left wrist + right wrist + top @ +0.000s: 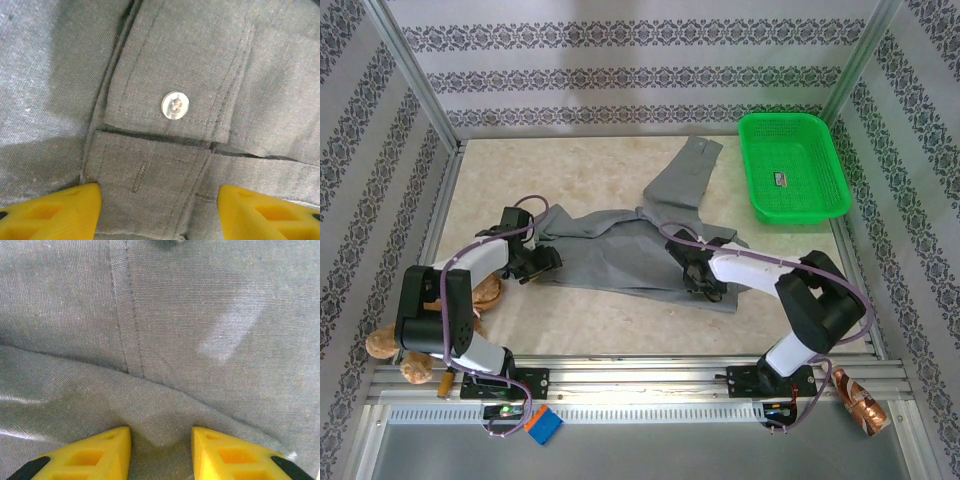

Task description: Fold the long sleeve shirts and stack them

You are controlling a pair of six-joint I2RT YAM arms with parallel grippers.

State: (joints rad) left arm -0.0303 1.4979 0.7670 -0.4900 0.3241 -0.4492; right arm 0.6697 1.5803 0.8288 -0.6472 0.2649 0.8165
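**Surveying a shirt not yet folded**

Found the grey shirt (620, 250) sprawled across the middle of the table (570, 170), rumpled rather than flat, with one sleeve (685, 175) trailing off toward 1 o'clock. Placed the sleeve end near the green basket (790, 165) at 2 o'clock, but apart from it. Spotted a brown plush toy (395, 345) at 8 o'clock, by the left arm's base (no part in this job).

Noted the left gripper (535, 262) down on the shirt's 9 o'clock end. Seen from its wrist: jaws standing wide, fingertips (65, 210) straddling a stitched band, a pale button (175, 105) at 12 o'clock ahead of them, nothing clamped.

Noted the right gripper (705, 283) at the shirt's 4 o'clock edge. Seen from its wrist: jaws set partway in, fingertips (100, 455) flanking a raised ridge of cloth. Cannot tell whether truly pinched or merely nudged.

Judging progress: early. No clean fold to be seen, no squared-off shape, no stack anywhere. Left to do, by the look of it: spreading the body flat, bringing in both sleeves, folding down to a compact rectangle, setting that down as the base of the stack.
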